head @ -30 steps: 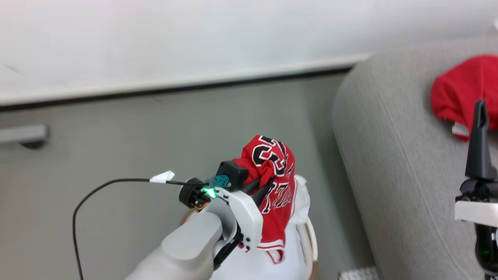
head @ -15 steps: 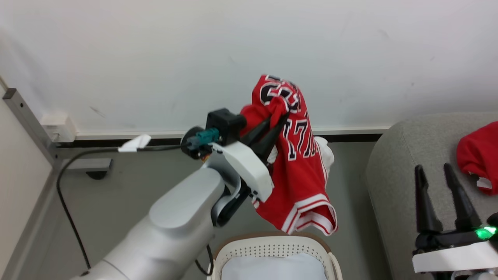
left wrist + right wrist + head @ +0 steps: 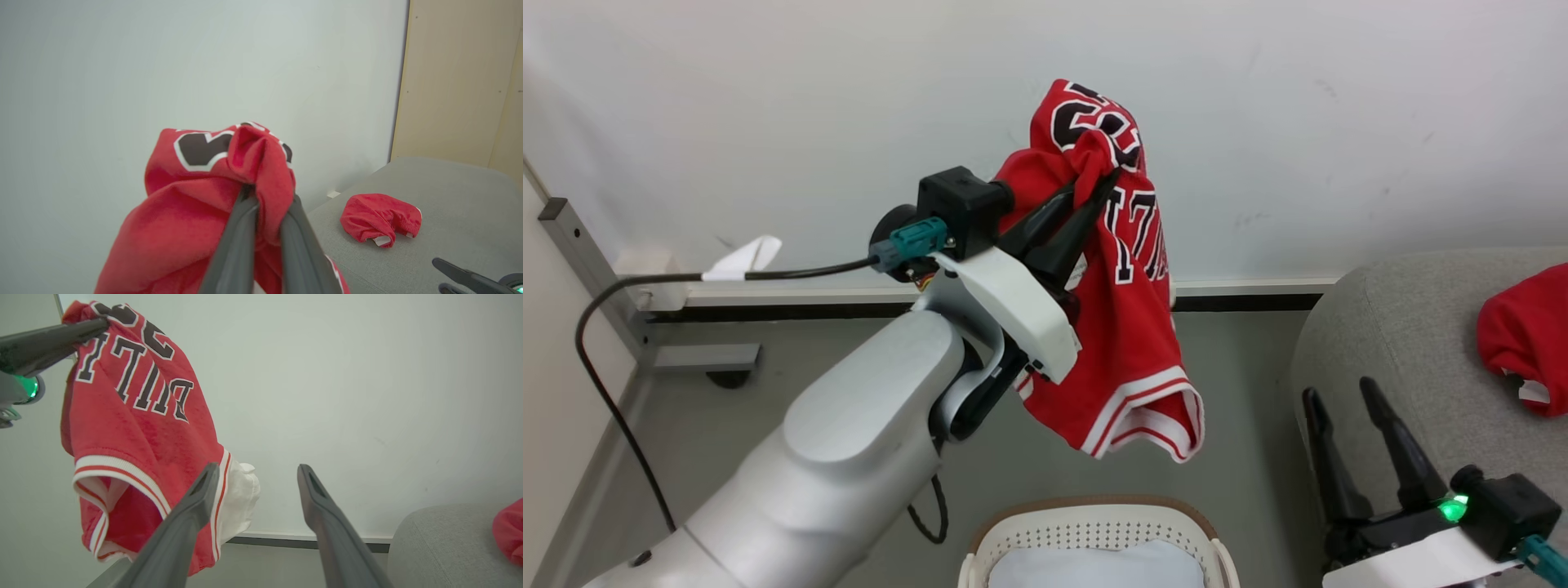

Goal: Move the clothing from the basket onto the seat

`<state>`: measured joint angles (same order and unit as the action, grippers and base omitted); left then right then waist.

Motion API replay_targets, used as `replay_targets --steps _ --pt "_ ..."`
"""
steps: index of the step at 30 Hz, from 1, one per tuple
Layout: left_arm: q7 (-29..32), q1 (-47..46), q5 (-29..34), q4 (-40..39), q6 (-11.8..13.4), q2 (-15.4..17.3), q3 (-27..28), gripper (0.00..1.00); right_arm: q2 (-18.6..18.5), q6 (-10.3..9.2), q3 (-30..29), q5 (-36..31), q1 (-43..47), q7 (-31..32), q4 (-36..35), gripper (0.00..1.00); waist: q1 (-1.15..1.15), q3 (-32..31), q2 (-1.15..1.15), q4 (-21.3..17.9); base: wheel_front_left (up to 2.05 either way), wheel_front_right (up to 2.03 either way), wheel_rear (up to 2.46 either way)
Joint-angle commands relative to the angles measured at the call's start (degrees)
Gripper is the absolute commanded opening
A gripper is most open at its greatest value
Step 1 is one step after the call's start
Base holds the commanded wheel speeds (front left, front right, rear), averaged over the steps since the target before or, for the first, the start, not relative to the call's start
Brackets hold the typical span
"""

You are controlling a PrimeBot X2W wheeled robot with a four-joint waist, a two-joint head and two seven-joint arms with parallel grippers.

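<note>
L gripper (image 3: 1094,180): fingers clamped tight on red jersey (image 3: 1131,343), fabric bunched at the tips, rest hanging well above basket (image 3: 1094,523), higher than 0.5 s ago. White garment (image 3: 1094,569) in basket. R gripper (image 3: 1338,389): fingers apart, empty, beside sofa (image 3: 1405,327); 2nd red piece (image 3: 1523,327) lies on it.

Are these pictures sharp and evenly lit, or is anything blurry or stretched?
Head view: soft, even light, faint shadows, lettering on the held jersey crisp. Left wrist view: the left gripper, near the lens, looks soft; the red garment on the sofa is clearer. Right wrist view: the right gripper looms oversized, a wide-angle stretch.
</note>
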<state>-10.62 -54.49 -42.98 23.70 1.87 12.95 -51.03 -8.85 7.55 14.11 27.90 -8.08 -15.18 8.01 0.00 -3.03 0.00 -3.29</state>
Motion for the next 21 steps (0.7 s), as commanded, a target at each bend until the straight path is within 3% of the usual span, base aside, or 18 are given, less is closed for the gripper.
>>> replay_targets --steps 1,9,21 --pt "0.1 1.1 -0.2 -0.7 0.4 0.4 0.0 0.00 -0.4 -0.13 0.9 0.3 -0.1 0.1 0.5 1.00 0.00 0.0 0.00 0.0 0.00 0.00 0.00" --pt "0.7 2.2 -0.5 -2.8 0.9 0.1 -0.7 0.00 -1.3 -0.13 9.9 0.8 -2.8 0.1 4.7 1.00 0.00 0.1 0.00 0.6 0.00 0.00 0.00" --pt "1.7 2.4 -0.8 -3.3 -0.6 -3.0 -3.7 0.00 2.7 -0.13 21.5 1.7 -13.8 0.1 18.8 1.00 0.00 -0.3 0.00 6.4 0.00 0.00 0.00"
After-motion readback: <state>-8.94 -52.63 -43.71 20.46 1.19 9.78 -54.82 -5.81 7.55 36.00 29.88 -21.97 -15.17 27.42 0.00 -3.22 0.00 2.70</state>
